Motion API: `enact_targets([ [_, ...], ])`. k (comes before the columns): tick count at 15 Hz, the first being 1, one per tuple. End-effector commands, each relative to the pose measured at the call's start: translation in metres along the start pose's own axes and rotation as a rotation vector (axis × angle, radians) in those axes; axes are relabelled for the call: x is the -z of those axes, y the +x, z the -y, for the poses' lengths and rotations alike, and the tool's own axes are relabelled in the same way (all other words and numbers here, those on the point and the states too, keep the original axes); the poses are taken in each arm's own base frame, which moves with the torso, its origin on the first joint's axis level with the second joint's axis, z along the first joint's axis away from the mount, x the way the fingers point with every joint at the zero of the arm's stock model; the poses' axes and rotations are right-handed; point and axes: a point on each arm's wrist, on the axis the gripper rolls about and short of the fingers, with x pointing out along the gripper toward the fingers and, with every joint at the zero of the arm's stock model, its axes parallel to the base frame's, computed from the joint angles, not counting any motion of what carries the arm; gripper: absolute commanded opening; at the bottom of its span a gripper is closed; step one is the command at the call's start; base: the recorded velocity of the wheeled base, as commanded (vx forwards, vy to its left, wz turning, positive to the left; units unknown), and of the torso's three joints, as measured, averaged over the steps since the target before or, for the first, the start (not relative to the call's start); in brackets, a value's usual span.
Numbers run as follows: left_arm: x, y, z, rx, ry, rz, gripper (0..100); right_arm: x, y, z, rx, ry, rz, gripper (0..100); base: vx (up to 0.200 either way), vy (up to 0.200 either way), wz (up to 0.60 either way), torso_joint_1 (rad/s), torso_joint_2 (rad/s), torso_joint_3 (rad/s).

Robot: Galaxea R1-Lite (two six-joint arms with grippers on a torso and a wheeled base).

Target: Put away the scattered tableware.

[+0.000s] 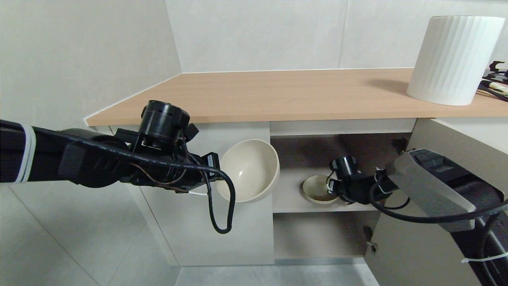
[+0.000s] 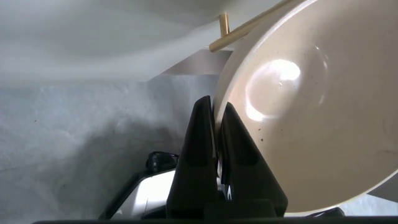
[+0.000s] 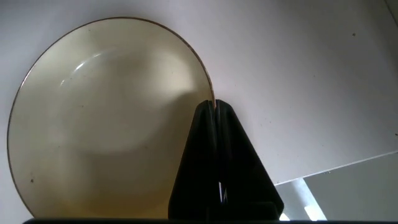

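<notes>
Here, at the left, the left gripper [image 1: 217, 174] is held out in the air in front of the cabinet's closed left panel [image 1: 238, 230], just below the front edge of the wooden table [image 1: 278, 91]. Its fingers [image 2: 199, 155] are clamped on the rim of a cream bowl [image 1: 250, 171], one finger inside the rim and one outside. The bowl is off every surface and is tipped on its side, so its hollow faces outward toward the room. In the left wrist view the bowl's glossy, lightly speckled inside [image 2: 311, 106] rises beside the closed fingers. The bowl hangs at the left border of the open cabinet compartment. Inside that compartment a pale shelf [image 1: 289, 200] runs across. A small bowl with a thin dark rim is at shelf level, its hollow turned up. The right gripper [image 1: 332, 186] reaches into the compartment from the right, and its fingers [image 3: 199, 162] are pressed together on the small bowl's rim. In the right wrist view the small bowl lies against the white shelf surface. Whether it rests on the shelf or is held just above it cannot be told. Right of the compartment the cabinet door [image 1: 408, 254] stands open. On the table above, near the right end, a white ribbed cylindrical container [image 1: 452, 59] stands upright. Some dark items [image 1: 496, 79] lie just beside it at the edge, too small to identify.
</notes>
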Motion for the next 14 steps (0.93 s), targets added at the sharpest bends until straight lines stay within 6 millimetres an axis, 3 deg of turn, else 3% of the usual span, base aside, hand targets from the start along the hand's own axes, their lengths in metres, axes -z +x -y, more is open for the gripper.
enact_targets([
  [1, 0.000, 0.001, 0.000, -0.002, -0.001, -0.003, 0, 0.001, 0.000, -0.001, -0.001, -0.001, 0.000, 0, 0.000, 0.000, 0.00, 0.000, 0.00, 0.000],
  [4, 0.001, 0.003, -0.001, -0.005, -0.002, -0.008, 0, 0.001, 0.000, -0.001, -0.002, 0.000, 0.002, 0, 0.000, 0.000, 0.00, 0.000, 0.00, 0.000],
  [5, 0.001, 0.003, -0.001, -0.005, -0.002, -0.008, 0, 0.000, 0.000, -0.001, -0.003, 0.000, 0.003, 100, 0.000, 0.000, 0.00, 0.000, 0.00, 0.000],
  [9, 0.004, 0.008, 0.001, -0.004, 0.004, -0.024, 0, -0.001, -0.003, -0.001, -0.004, 0.003, 0.002, 100, 0.000, 0.000, 0.00, 0.000, 0.00, 0.000],
  [12, 0.015, 0.021, 0.007, -0.010, 0.023, -0.067, 0, -0.010, -0.022, 0.002, -0.014, 0.004, -0.002, 100, 0.000, 0.000, 0.00, 0.000, 0.00, 0.000],
  [14, 0.028, 0.041, 0.009, -0.061, 0.043, -0.101, 0, -0.014, -0.047, 0.003, -0.027, -0.009, -0.009, 100, 0.000, 0.000, 0.00, 0.000, 0.00, 0.000],
])
